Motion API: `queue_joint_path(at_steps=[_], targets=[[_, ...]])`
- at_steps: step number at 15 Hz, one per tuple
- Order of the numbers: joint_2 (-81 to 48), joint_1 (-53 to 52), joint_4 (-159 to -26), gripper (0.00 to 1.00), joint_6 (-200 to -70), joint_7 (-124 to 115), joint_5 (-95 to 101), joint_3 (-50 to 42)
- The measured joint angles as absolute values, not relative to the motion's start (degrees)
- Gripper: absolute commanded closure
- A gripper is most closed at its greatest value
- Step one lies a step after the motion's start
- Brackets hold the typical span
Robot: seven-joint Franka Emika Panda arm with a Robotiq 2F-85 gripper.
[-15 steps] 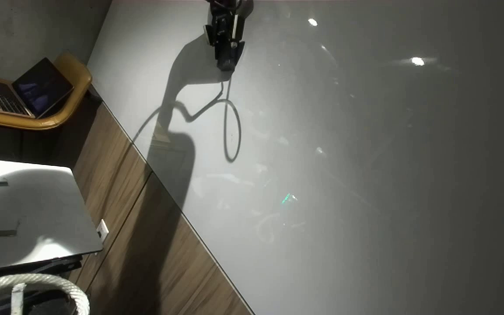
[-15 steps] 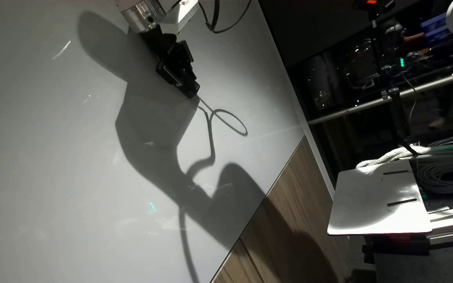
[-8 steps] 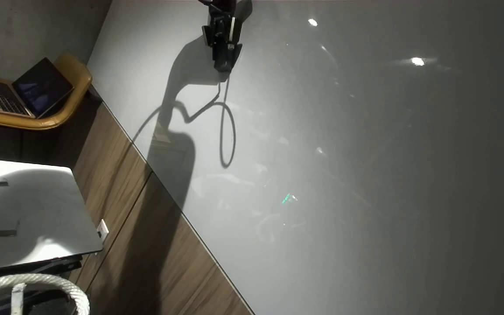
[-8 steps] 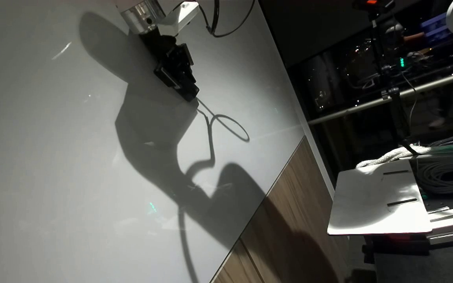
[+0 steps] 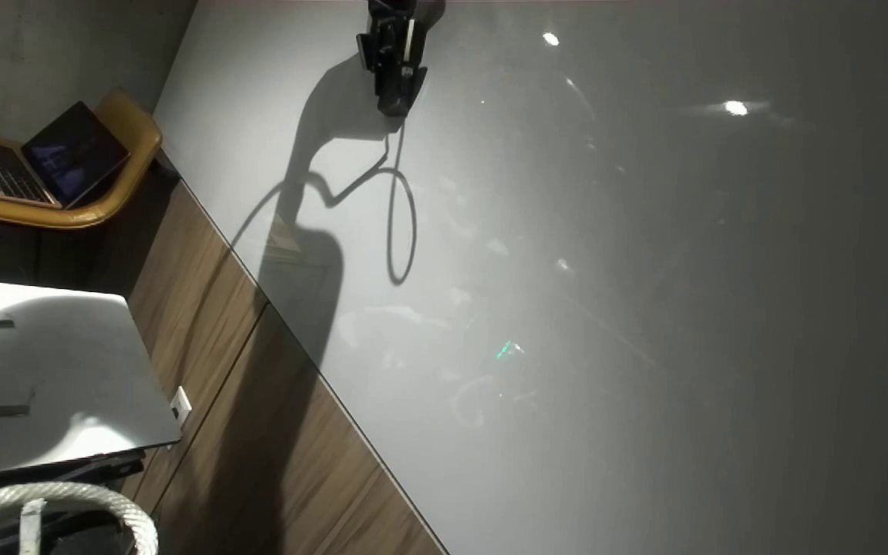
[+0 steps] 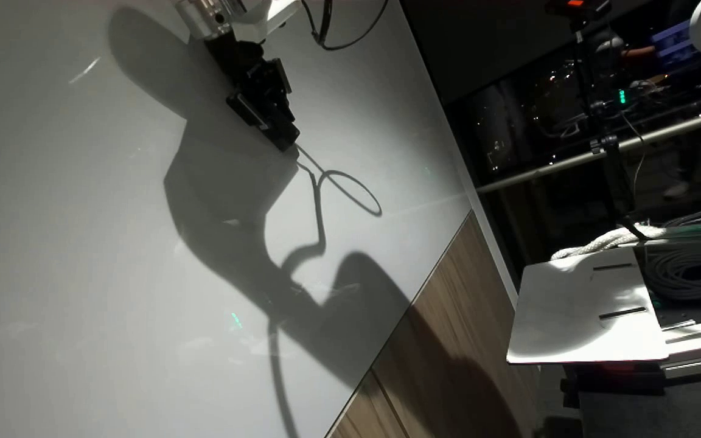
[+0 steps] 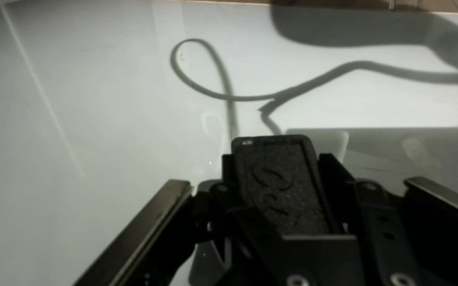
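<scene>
You appear to be in an office or a lab; the views do not settle which. For an office, you have a laptop (image 5: 51, 162) open on a tan chair (image 5: 128, 129) and brown wood panels (image 5: 351, 493) bordering a broad, glossy white surface (image 5: 606, 432). For a lab, you have a slotted plate (image 6: 582, 322), metal rails (image 6: 700, 340), coiled cable (image 6: 685, 286) and white rope (image 6: 603, 240) clustered together.

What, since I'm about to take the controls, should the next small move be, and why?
I'd probably ease the gripper toward the small dark mark on the white surface: in the wrist view, the jaws clasp a dark block, and that mark lies ahead of it, inside the looped shadow. Contact between block and surface is unclear, so go gently.
</scene>
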State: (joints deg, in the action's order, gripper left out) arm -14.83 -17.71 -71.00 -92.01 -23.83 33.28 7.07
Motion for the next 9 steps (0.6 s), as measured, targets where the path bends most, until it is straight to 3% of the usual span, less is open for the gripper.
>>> queue_joint_path(at_steps=[9], targets=[[-15.4, -17.4, -68.93, 0.72, -92.04, -23.77, 29.95, 7.18]])
